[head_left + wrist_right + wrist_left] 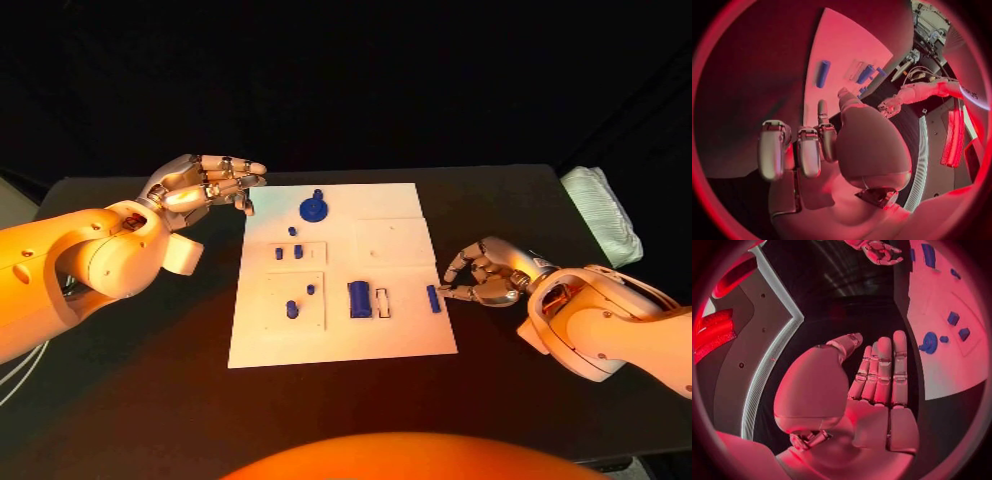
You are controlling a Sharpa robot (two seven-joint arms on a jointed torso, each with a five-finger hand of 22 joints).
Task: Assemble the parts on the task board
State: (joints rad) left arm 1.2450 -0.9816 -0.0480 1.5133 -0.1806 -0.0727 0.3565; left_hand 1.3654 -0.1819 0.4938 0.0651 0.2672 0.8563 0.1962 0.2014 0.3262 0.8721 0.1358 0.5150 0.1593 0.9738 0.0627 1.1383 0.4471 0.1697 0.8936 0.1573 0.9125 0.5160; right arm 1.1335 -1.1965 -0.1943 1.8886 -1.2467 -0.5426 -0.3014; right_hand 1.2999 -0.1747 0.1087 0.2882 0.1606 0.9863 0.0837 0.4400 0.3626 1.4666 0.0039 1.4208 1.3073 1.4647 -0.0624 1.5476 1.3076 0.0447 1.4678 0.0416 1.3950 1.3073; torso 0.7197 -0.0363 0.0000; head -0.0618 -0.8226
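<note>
While a white cloth [606, 212] lies beside the task board [407, 340], each robot hand, left [202, 186] and right [483, 272], holds nothing, fingers apart.

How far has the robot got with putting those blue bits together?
Hard to say what is done: several blue parts lie on or stand in the task board. Neither the left hand nor the right hand holds anything. The slim part nearest the right hand looks loose.

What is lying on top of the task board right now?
On the task board lie several small blue parts: a round one at the far end, a large block, a bar nearest the right hand.
</note>
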